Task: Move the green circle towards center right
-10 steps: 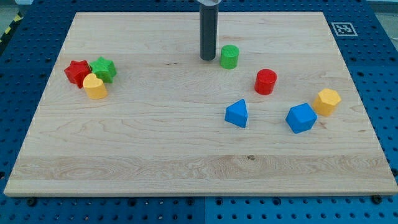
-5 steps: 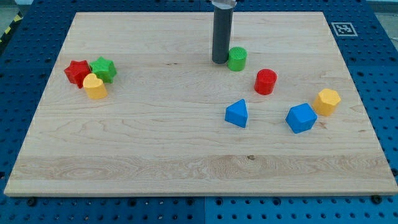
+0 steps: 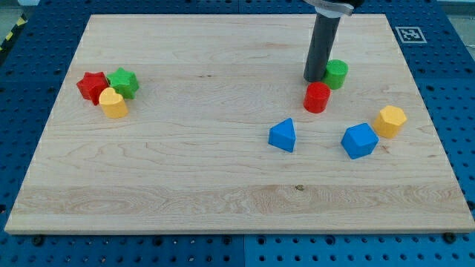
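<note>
— Green circle (image 3: 336, 74) sat at the board's (image 3: 185, 163) upper right, our tip (image 3: 312, 79) touching its left side; we had no fingers to report.

— Push was under way. We judged the next shove should avoid the red cylinder (image 3: 317, 97) just below.

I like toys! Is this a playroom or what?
Probably a robot lab bench, not a playroom: a wooden board sits on a blue perforated table, with a printed marker tag and my tip beside the green circle.
</note>
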Controlling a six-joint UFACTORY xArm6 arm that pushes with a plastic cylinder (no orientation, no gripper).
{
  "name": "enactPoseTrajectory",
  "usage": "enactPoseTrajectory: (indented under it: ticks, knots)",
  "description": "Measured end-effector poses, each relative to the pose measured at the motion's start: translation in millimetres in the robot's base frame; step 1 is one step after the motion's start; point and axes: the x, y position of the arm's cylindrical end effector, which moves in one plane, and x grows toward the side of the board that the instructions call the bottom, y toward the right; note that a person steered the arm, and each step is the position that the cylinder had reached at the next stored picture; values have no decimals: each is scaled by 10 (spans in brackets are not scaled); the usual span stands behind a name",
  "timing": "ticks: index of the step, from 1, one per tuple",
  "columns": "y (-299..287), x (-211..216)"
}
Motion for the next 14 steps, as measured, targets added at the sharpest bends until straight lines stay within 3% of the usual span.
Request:
enactPoseTrajectory:
  ticks: [4, 6, 8, 9, 12, 14]
  knots:
    - [156, -60]
    - [620, -60]
    - [822, -595]
    - [1197, -608]
    - [1121, -392]
    - [1119, 30]
